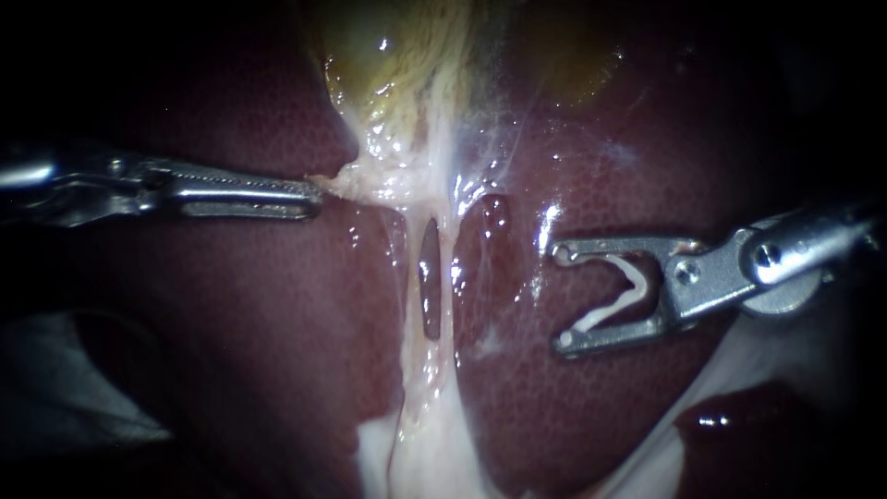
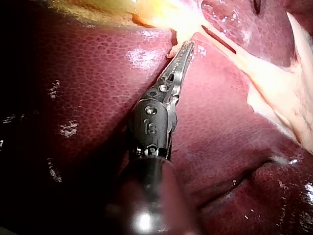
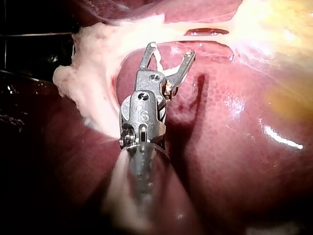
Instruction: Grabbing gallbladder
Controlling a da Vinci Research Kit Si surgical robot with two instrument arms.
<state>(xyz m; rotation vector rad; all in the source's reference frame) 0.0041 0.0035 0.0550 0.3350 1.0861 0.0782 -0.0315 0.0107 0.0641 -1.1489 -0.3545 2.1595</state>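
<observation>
left jaws clamped on the gallbladder's fringe

dark red liver fills the background. the yellowish gallbladder lies at the top of the endoscope view, its pale lower fringe pinched between the closed jaws of the left instrument. two pale tubes run down below it. the right instrument sits apart over the liver, jaws spread wide, a white clip seated between them, touching both.
</observation>
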